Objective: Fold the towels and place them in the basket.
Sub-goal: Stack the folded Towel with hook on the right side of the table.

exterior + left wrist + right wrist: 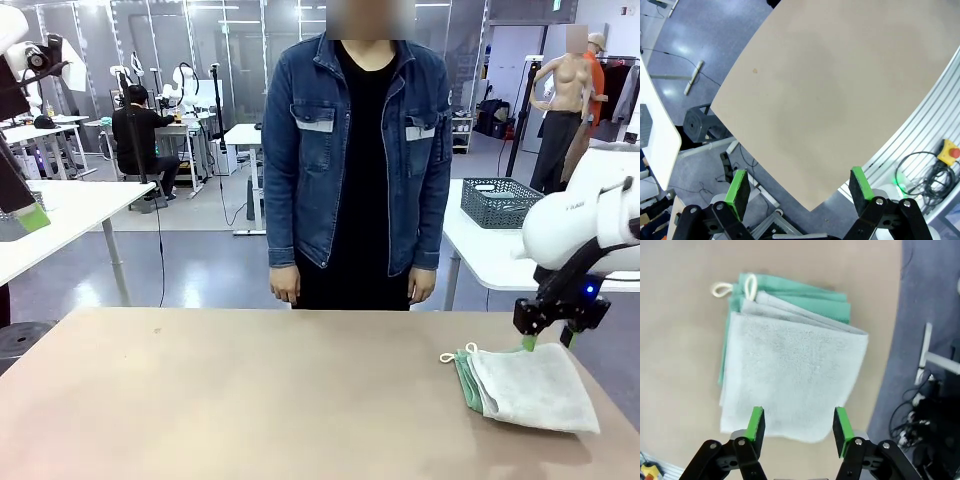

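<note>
- A folded cream-white towel (790, 372) lies on top of a folded mint green towel (805, 297) near the right-hand edge of the tabletop (250, 400), the green one peeking out along two sides with its white corner loop (720, 288) free.
- The right tool (799, 424) is moving quickly well above the cream-white towel's edge, nearest the far right corner of the tabletop, jaws partly spread and pinching nothing.
- The left tool (799, 186) is held high over the bare left part of the tabletop, jaws spread wide and empty.
- A dark mesh basket (500, 200) stands on a white table behind, well apart from the towels; whether it is the one meant for them cannot be told.
- A person in a denim jacket (355, 150) stands at the far side, hands hanging down.
- Step in hand, as judged: pick up the folded stack for the basket. To do it well, the right tool should come down with one finger under both layers and one on top, bite well in from the edge, and close firmly so the green towel is not left behind.
- Lifting slowly and level should keep the folds from falling open; a shallow pinch on the top cloth alone would likely unfold it.
- Count: two towels, one basket, two tools, one person at the tabletop.
</note>
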Robot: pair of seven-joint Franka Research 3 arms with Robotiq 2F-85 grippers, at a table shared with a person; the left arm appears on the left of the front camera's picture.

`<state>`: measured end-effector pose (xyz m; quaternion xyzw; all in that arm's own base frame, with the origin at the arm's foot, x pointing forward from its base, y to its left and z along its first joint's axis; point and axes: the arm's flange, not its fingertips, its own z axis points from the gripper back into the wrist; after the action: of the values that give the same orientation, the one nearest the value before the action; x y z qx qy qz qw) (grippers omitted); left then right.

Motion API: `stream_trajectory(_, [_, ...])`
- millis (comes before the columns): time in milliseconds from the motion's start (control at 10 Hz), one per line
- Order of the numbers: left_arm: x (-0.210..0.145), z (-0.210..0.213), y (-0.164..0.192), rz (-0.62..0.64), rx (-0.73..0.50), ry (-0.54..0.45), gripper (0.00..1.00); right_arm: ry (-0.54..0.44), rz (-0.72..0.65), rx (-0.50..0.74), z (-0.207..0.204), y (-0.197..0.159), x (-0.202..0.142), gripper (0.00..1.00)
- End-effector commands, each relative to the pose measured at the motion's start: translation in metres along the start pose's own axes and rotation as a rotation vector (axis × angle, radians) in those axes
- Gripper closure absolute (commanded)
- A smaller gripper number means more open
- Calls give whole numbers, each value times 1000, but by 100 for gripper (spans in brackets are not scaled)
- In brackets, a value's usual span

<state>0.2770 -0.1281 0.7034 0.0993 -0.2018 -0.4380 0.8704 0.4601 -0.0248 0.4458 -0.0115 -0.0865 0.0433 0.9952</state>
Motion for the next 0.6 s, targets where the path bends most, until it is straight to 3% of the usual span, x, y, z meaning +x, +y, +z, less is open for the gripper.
stream_trajectory(0, [0, 1, 0, 8, 27, 4, 0, -150, 72, 35, 115, 6, -39, 31])
stream_trajectory(100, [0, 1, 0, 8, 27, 4, 0, -207, 77, 50, 155, 3, -47, 31])
stream_trajectory(500, [0, 1, 0, 8, 27, 4, 0, -244, 275, 133, 287, 29, -95, 31])
